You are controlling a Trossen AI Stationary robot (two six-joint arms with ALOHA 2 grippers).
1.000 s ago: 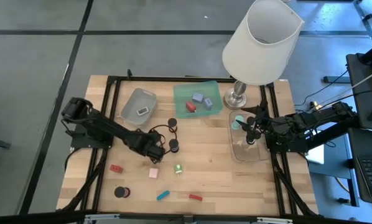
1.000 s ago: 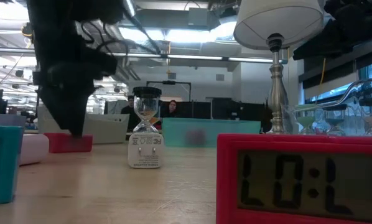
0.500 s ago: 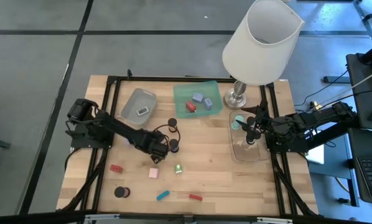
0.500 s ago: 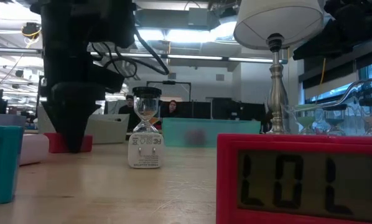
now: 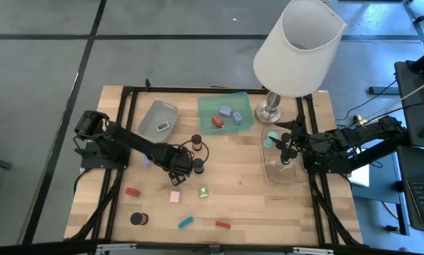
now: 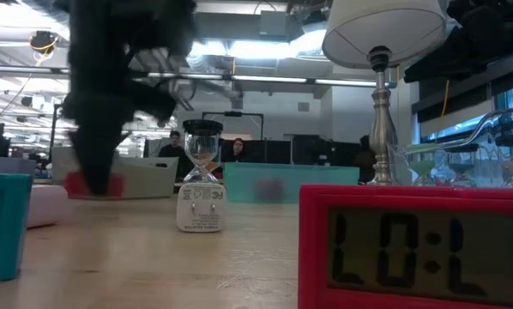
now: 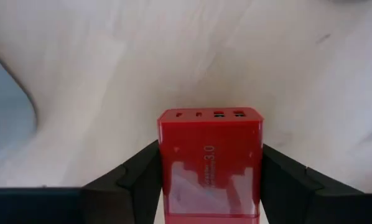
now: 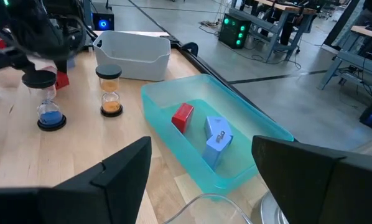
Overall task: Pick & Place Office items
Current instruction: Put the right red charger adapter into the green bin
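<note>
Left hand (image 7: 208, 186) grips a red charger (image 7: 209, 163) mid-frame; right hand (image 5: 286, 145) waits, spread wide. Green tray (image 5: 206, 125) holds three items; several litter the bench (image 5: 240, 191).

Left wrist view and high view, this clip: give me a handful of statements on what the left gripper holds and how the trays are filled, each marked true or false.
1. The left gripper is shut on a red charger block. True.
2. The green tray holds nothing. False: a red block and two lavender blocks lie in it.
3. The grey tray holds one small item. True.
4. The right gripper holds a teal bar. False: it hangs open over the clear tray, holding nothing; the teal bar lies near the table's front edge.
5. The lamp stands between the grey and green trays. False: it stands at the table's back right, beside the green tray.
</note>
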